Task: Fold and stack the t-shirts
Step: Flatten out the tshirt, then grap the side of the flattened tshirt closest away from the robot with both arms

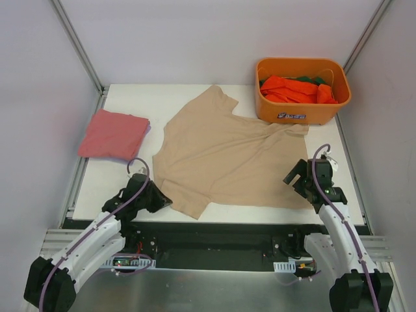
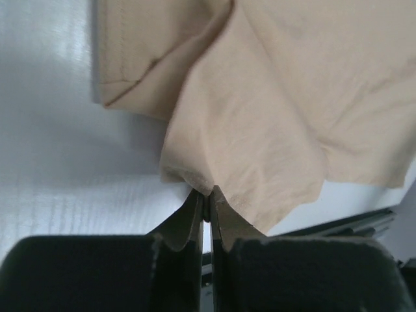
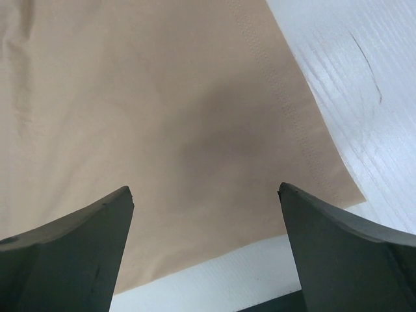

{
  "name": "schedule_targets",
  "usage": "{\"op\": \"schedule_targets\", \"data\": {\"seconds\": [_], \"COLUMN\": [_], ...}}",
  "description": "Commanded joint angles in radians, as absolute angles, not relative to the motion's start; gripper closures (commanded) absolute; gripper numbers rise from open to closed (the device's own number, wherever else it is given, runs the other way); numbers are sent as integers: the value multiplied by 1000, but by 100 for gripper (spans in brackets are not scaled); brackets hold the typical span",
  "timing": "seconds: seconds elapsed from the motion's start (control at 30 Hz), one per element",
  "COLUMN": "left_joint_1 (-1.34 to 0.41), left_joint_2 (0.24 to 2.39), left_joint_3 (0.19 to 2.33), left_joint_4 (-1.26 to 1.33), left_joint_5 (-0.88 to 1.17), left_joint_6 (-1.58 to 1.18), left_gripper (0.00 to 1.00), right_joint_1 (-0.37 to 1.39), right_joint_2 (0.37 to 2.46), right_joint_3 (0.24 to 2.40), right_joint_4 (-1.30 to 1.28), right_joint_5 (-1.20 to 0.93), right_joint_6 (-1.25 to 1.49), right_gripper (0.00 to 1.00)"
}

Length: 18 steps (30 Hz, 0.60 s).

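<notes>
A beige t-shirt lies spread on the white table, with its neck toward the left. My left gripper is at the shirt's near left edge. In the left wrist view the left gripper is shut, pinching the edge of the beige t-shirt. My right gripper is open above the shirt's near right corner. In the right wrist view the right gripper has its jaws wide apart over the beige t-shirt, holding nothing. A folded pinkish-red t-shirt lies at the left.
An orange plastic bin stands at the back right, touching the shirt's far right hem corner. It holds orange shirts and a green one. The table's near edge runs just on my side of both grippers. Grey walls close in both sides.
</notes>
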<state>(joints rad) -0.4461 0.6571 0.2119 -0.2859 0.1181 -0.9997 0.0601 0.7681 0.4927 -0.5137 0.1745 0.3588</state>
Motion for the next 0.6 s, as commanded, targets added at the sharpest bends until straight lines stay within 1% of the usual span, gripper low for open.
{"op": "schedule_targets", "data": {"seconds": [0.0,0.1,0.2,0.27,0.37,0.5,0.57], "left_joint_1": [-454,-454,-454,-454,-454,-454,-454], "left_joint_2": [568,480,419,390,367,362,374], "left_joint_3": [210,210,172,158,170,183,196], "left_joint_4": [-333,-403,-426,-439,-486,-492,-492], "left_joint_5": [230,270,336,374,379,365,361], "left_joint_6": [-976,-985,-1021,-1032,-1019,-997,-985], "left_gripper": [100,100,100,100,100,100,100], "right_joint_1": [46,35,15,6,3,3,3], "right_joint_2": [701,655,611,589,563,500,476], "right_joint_3": [480,456,411,385,367,295,266], "right_joint_4": [-633,-709,-735,-750,-764,-684,-644], "right_joint_5": [202,230,201,206,227,233,250], "right_joint_6": [416,449,480,515,584,656,676], "right_gripper": [4,3,3,3,3,1,5]}}
